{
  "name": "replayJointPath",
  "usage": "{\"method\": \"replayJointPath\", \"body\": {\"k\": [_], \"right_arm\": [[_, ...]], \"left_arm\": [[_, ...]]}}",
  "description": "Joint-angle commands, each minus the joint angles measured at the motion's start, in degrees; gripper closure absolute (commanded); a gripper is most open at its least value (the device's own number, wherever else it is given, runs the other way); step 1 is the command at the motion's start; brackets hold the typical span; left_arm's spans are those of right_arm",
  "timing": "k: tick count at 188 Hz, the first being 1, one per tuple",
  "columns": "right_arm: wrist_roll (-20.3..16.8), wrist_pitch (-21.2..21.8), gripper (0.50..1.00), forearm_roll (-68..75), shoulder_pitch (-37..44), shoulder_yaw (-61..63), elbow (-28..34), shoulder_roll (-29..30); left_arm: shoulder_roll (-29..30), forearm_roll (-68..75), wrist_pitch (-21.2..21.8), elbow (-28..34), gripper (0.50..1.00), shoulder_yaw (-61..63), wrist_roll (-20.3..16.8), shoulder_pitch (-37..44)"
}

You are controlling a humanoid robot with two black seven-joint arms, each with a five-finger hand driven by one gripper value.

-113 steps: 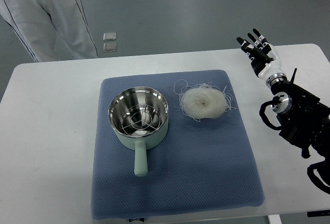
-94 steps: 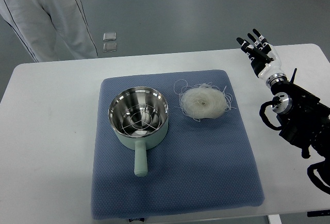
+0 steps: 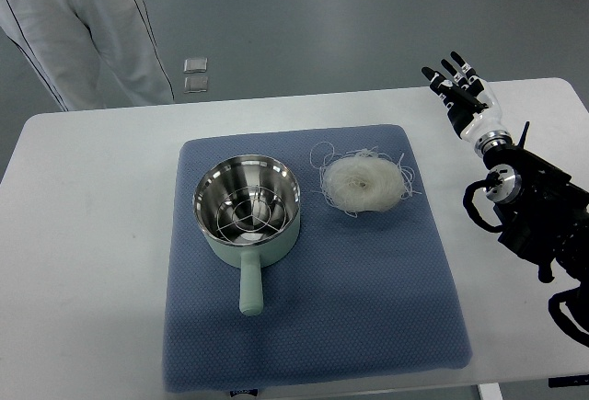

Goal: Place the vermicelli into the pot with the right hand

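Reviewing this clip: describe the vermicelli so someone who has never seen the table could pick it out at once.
On the white table lies a blue mat. At its upper right, just right of the pale green pot, sits the vermicelli. It is a flat, round, whitish nest of thin tangled strands with loose ends straying outward, the only soft, stringy thing there.

We see bare table (image 3: 515, 156) and mat (image 3: 419, 262) between our right hand (image 3: 463, 89) at the upper right and the vermicelli (image 3: 362, 182) at centre. Just left of it the pot (image 3: 247, 205) walls that side, handle toward the bottom edge.
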Motion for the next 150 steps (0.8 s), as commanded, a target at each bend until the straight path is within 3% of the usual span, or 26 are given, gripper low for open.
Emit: {"method": "replayJointPath", "body": {"k": [1, 95, 129, 150], "right_arm": [[0.1, 0.0, 0.570, 0.1, -0.1, 0.0, 0.0, 0.0], [0.1, 0.0, 0.570, 0.0, 0.1, 0.0, 0.3, 0.0], [0.2, -0.9, 0.570, -1.1, -0.1, -0.2, 7.0, 0.0], [0.2, -4.1, 0.570, -2.9, 0.1, -1.1, 11.9, -2.0]], "left_arm": [[0.0, 0.1, 0.0, -0.1, 0.500, -0.1, 0.0, 0.0], [0.0, 0.0, 0.0, -0.1, 0.500, -0.1, 0.0, -0.4], [0.0, 0.1, 0.0, -0.1, 0.500, -0.1, 0.0, -0.4], [0.0, 0.1, 0.0, -0.1, 0.500, -0.1, 0.0, -0.4]]}}
